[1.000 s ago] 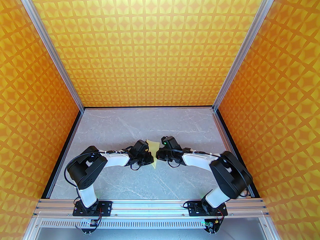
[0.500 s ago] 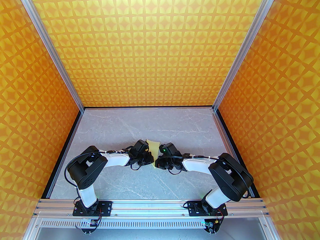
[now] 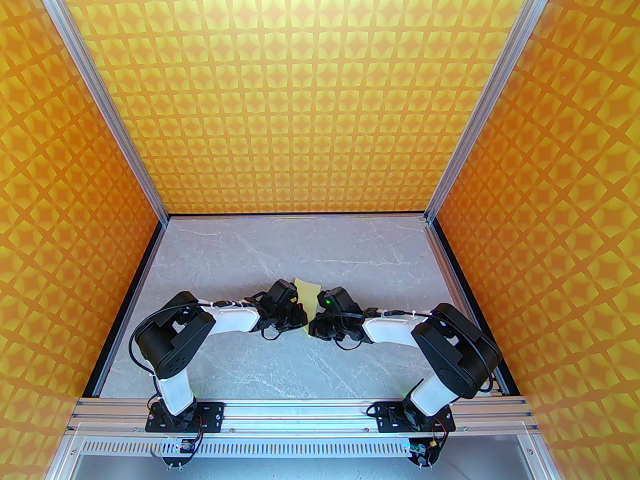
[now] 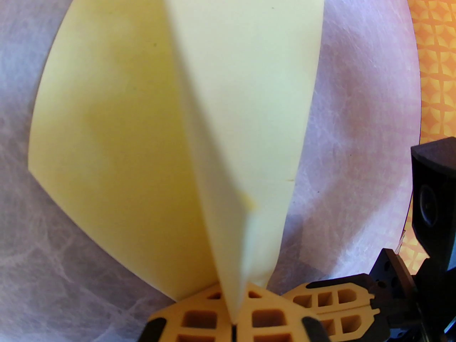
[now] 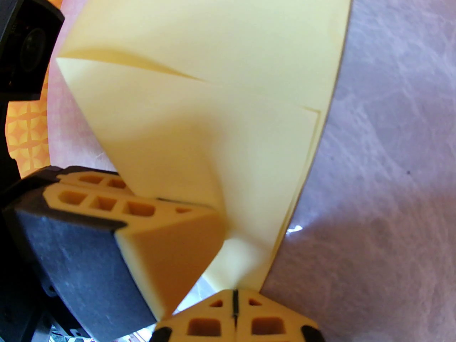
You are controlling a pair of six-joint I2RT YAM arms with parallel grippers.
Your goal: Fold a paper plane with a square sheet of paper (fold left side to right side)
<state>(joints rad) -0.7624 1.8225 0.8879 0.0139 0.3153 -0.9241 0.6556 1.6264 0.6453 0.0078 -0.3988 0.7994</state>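
Orange walls (image 3: 320, 93) ring marbled table (image 3: 240, 253); arms (image 3: 235, 318) overlap the paper plane (image 3: 306, 288).

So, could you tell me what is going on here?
Two robot arms are folding a pale yellow paper in the middle of the table. The left tool is shut on a raised flap, holding it up off the flat part. The right tool is shut at the paper's near corner; whether it grips it is unclear.

Right fingers (image 5: 199, 319) shifted nearer (toward paper's near corner), paper (image 3: 306, 288) still visible
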